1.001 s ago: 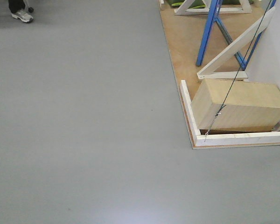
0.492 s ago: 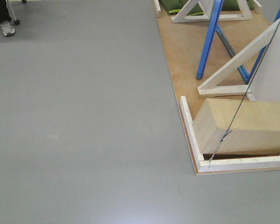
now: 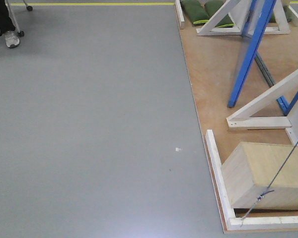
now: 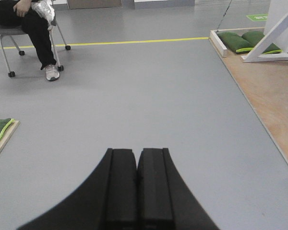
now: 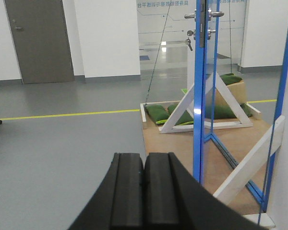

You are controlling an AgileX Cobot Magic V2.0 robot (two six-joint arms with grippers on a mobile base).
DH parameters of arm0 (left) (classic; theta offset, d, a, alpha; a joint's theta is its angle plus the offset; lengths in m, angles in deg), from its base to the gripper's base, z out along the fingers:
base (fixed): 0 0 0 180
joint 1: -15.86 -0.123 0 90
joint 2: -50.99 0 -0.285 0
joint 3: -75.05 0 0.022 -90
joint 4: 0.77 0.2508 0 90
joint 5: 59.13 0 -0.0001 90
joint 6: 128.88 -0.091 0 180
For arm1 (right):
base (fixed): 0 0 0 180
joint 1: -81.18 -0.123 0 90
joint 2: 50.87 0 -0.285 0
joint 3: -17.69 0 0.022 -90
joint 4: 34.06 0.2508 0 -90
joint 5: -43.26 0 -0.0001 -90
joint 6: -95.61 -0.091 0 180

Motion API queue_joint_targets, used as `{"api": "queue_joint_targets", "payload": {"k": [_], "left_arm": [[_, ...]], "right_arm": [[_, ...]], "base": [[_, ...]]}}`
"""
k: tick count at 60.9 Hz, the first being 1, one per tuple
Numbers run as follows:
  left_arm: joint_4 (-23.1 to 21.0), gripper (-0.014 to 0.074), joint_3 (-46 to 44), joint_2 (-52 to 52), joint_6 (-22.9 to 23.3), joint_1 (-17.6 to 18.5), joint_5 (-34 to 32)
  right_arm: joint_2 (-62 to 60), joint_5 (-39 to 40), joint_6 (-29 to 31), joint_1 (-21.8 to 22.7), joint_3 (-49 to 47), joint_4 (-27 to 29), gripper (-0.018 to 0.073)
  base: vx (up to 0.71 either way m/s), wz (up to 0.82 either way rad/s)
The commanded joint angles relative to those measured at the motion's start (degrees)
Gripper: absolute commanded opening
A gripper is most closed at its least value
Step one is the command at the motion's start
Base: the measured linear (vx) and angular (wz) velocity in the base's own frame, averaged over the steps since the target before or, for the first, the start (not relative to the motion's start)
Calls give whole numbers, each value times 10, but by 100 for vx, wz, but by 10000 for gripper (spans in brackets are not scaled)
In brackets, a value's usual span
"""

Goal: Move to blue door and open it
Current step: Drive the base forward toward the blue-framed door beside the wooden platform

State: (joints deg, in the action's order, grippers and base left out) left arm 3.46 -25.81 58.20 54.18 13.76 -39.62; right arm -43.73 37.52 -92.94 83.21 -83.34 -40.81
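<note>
Ahead & to the right, on a wooden platform [image 3: 213, 74], the blue door [image 5: 198, 120] stands edge-on to the right wrist cam. Its lever handle [image 5: 216, 14] is high up, w/ white braces [image 5: 247, 160] at its foot. The robot sits on grey floor, a short way from it. Left gripper [image 4: 137, 187] & right gripper [image 5: 144, 191]: jaws pressed together, holding nothing. Likely risks: the base clips the platform rim, wooden box [image 3: 263, 173] or taut cable [image 3: 283, 165] if it cuts in too tight. Approaching edge-on, an arm may not reach the lever.
</note>
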Motion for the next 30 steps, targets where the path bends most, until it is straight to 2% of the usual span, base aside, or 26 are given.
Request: {"api": "queue_joint_targets", "payload": {"k": [1,30], "left_arm": [[0,71,-18,-12,2,0,-45],[0,71,-18,-12,2,0,-45]], "right_arm": [[-8,50,3,2,5,-3,-4],[-8,49,3,2,5,-3,-4]], "base": [[43,5],[44,6]]}}
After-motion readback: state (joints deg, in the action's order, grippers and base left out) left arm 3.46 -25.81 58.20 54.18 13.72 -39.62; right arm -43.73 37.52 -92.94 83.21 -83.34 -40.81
